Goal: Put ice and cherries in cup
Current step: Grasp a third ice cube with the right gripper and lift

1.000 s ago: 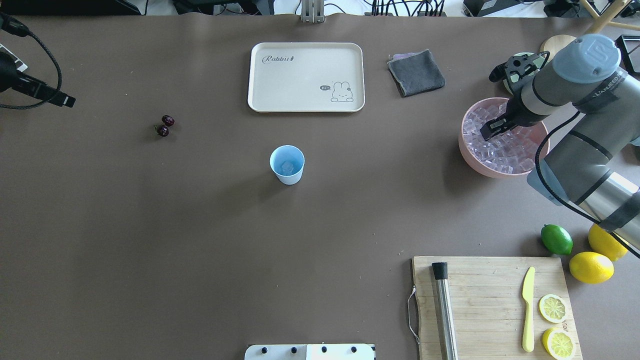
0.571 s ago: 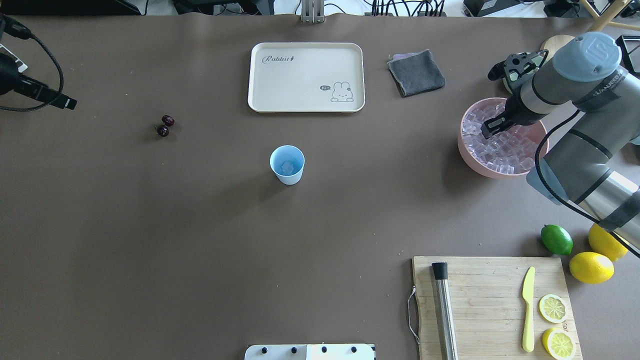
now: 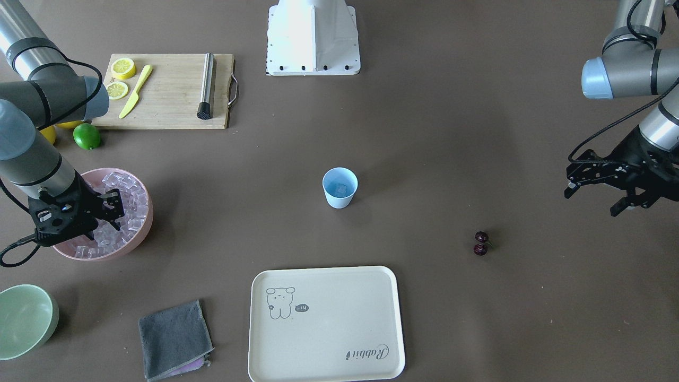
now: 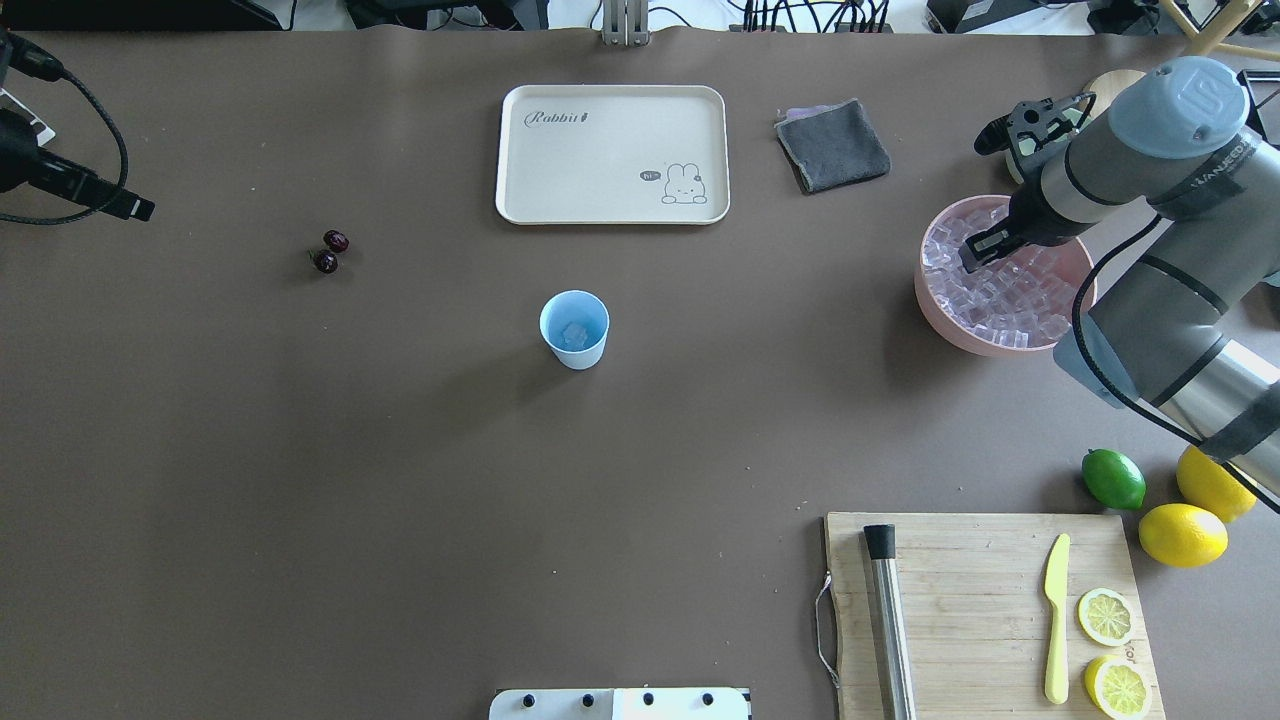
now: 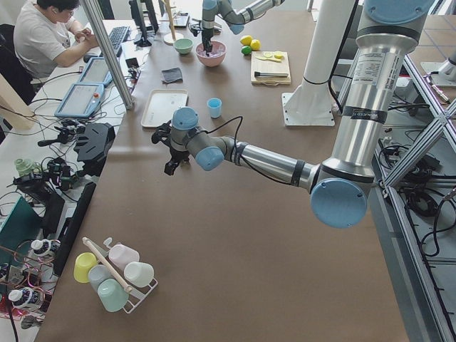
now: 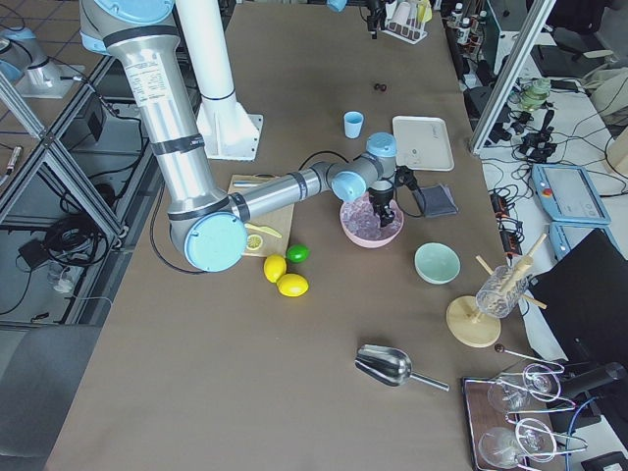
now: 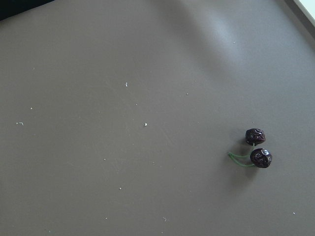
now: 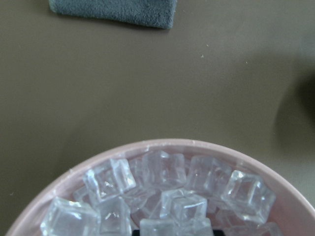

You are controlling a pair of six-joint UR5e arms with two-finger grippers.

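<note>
R jaws: down inside pink bowl (image 4: 942, 328), tips among ice (image 4: 1005, 305); narrow-looking gap in front view, but open, shut or gripping a cube: cannot tell, tips barely in wrist view. L jaws: spread wide, empty, hovering over bare bench (image 4: 400, 500) near its left end, clear of cherries (image 4: 330, 251). Cherries: on bench, stem-joined, between L jaws and cup (image 4: 574, 328), well apart from both. Cup: upright near bench centre, approx. one cube visible inside. Progress, est.: ice stage begun, prob. not finished; cherry stage not started. Remaining, as judged: move further cube(s) from bowl to cup w/ R arm, then pick cherries w/ L arm and release into cup
</note>
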